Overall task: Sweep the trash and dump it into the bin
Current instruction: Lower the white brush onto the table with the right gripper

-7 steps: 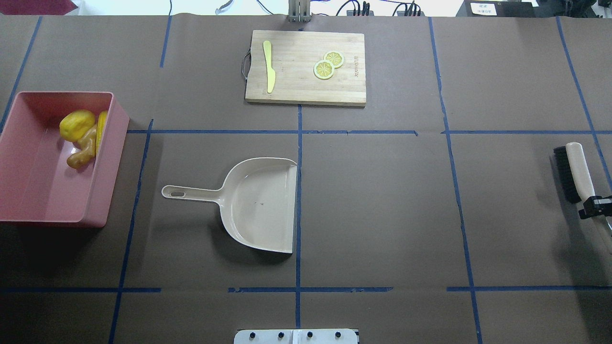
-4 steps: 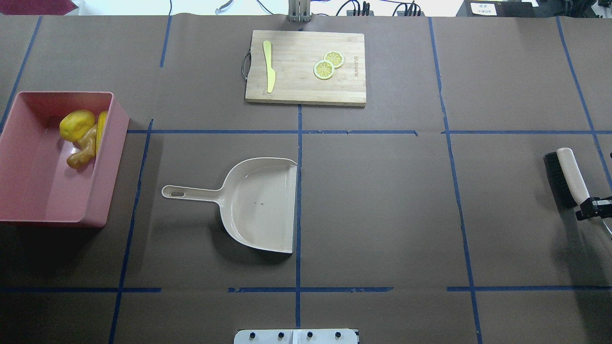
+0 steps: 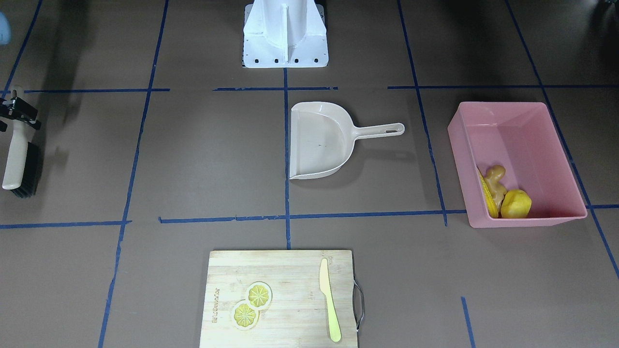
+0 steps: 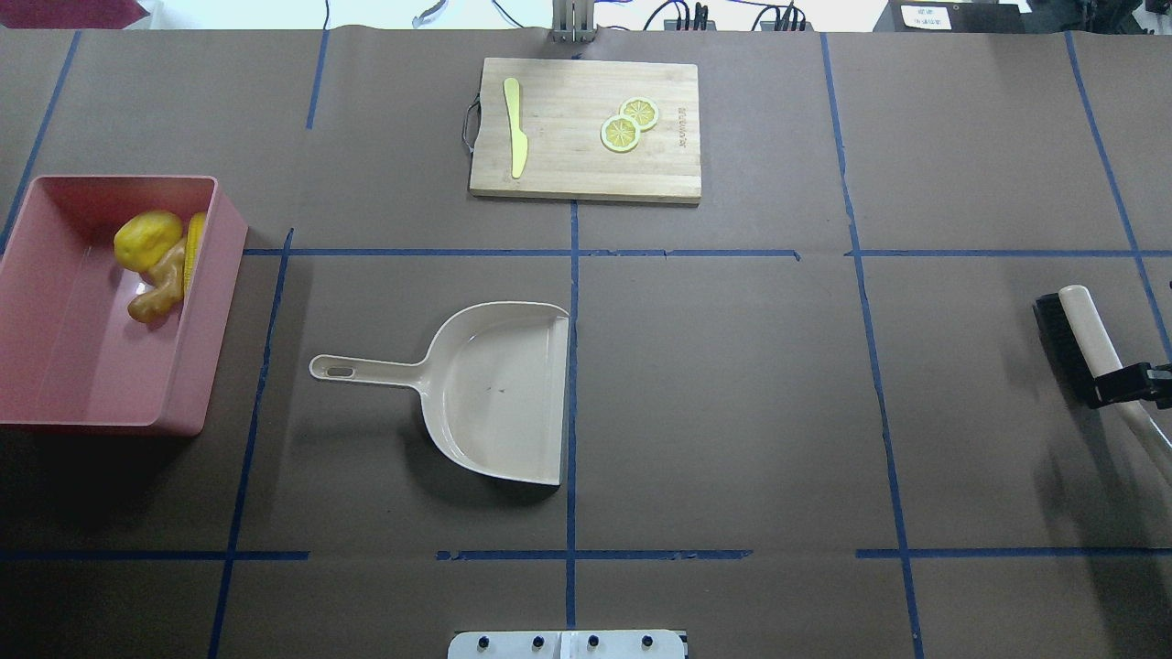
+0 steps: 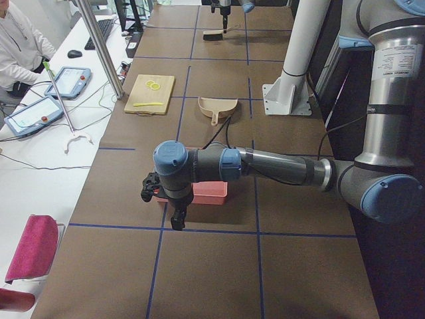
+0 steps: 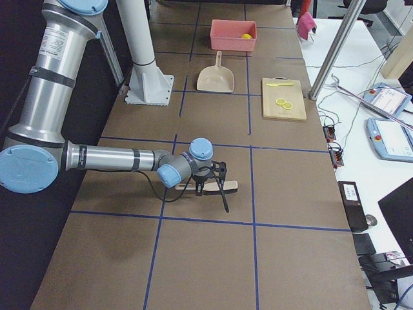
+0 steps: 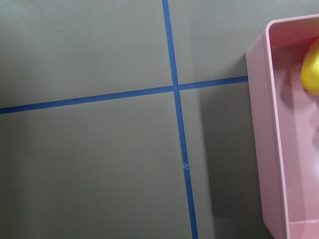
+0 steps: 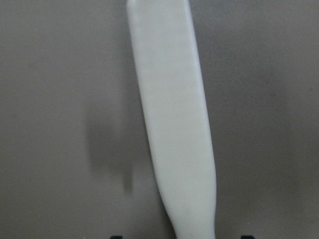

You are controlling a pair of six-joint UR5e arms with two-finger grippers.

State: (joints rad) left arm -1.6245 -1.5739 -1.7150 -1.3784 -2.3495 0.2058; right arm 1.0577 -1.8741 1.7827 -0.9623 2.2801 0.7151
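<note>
The trash lies in the far corner of the pink bin (image 4: 229, 240): a rounded yellow lump (image 4: 146, 240), a tan ginger root (image 4: 156, 291) and a corn cob (image 4: 194, 252). They also show in the front view: lump (image 3: 515, 204), ginger (image 3: 495, 180), corn (image 3: 489, 195). My right gripper (image 4: 1122, 386) is opening around the handle of a black-bristled brush (image 4: 1080, 325) at the table's right edge, a little above the surface. My left gripper (image 5: 178, 221) hangs beside the bin; I cannot tell if it is open. The left wrist view shows part of the bin and the table beside it.
A beige dustpan (image 4: 494, 394) lies empty mid-table, handle toward the bin. A wooden cutting board (image 4: 586, 169) at the far edge carries a pale knife (image 4: 515, 128) and two lemon slices (image 4: 627, 124). The robot base (image 3: 285, 34) stands at the near edge.
My right gripper has carried the brush a little inward, to the left, and slightly toward the robot. The bin, trash and dustpan have not moved.
</note>
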